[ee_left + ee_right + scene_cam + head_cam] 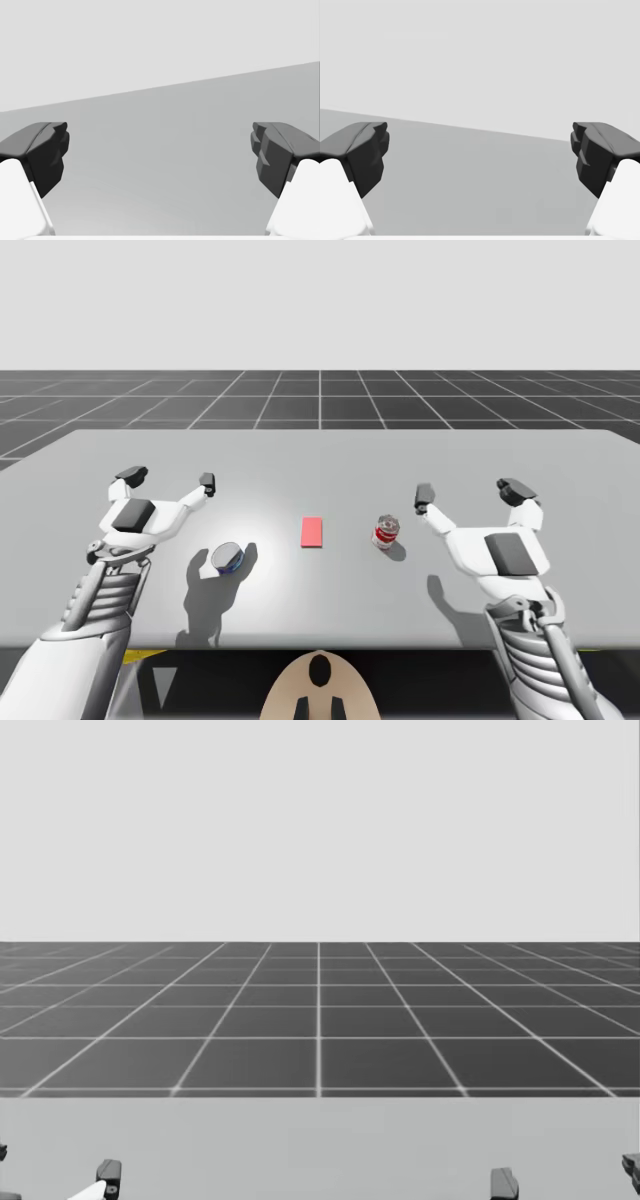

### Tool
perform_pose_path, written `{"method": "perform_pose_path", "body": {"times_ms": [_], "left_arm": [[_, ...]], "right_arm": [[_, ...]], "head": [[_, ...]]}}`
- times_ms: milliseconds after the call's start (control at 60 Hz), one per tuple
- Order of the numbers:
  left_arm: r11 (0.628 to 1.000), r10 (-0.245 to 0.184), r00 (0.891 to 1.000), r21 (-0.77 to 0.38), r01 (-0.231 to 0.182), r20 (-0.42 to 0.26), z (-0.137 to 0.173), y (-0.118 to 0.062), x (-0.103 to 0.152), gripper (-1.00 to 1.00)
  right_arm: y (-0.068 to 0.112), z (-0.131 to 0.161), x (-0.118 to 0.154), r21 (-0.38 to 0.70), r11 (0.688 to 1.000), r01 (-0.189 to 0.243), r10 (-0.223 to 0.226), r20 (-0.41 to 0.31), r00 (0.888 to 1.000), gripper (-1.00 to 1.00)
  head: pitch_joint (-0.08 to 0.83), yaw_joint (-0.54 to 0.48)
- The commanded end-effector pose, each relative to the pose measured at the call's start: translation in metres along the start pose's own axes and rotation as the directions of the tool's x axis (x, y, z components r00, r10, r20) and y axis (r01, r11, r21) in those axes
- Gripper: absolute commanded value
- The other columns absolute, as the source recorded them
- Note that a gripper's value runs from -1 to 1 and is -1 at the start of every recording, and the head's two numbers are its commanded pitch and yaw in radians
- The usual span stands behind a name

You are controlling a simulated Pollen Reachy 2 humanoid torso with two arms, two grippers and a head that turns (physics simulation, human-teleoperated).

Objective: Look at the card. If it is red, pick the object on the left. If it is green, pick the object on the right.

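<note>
Three high-view things: blue can (228, 558), red card (312, 532), red can (386, 532); left gripper (168, 479), right gripper (468, 489) fingers (365, 155) apart.

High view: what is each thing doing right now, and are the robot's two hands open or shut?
red card: lying flat between the two cans.
blue can: at rest, untouched.
red can: standing upright, untouched.
left gripper: open, empty.
right gripper: open, empty.
</note>
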Motion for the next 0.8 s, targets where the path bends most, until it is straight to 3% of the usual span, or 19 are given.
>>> {"method": "perform_pose_path", "body": {"times_ms": [17, 50, 100, 400, 800], "left_arm": [[1.0, 0.0, 1.0, -0.001, 0.0, -0.001, 0.0, -0.0005, 0.0, -1.0], [1.0, -0.001, 1.0, -0.001, 0.001, -0.001, -0.0001, -0.0007, -0.0001, -1.0], [1.0, 0.0, 1.0, 0.0, 0.0, -0.001, -0.0001, -0.0009, -0.0002, -1.0], [1.0, -0.003, 1.0, -0.003, 0.003, -0.006, 0.0, -0.0008, -0.0001, -1.0], [1.0, -0.012, 1.0, -0.009, 0.012, -0.012, -0.0014, -0.0006, -0.0015, -1.0]], "right_arm": [[0.0013, 0.0021, -0.0008, -0.109, 0.994, -0.001, 0.003, 0.019, 1.0, -1.0], [0.0006, 0.002, 0.0009, -0.067, 0.997, 0.025, -0.024, 0.012, 1.0, -1.0], [0.0003, 0.0013, 0.0029, -0.065, 0.997, 0.033, -0.031, 0.029, 0.999, -1.0], [0.0014, -0.0007, -0.0013, -0.061, 0.998, -0.002, 0.003, 0.013, 1.0, -1.0], [0.0032, -0.0012, -0.0054, -0.044, 0.999, -0.007, 0.007, -0.005, 1.0, -1.0]], "head": [[0.012, 0.0], [0.014, 0.0], [0.028, 0.0], [0.259, 0.0], [0.567, 0.03]]}}
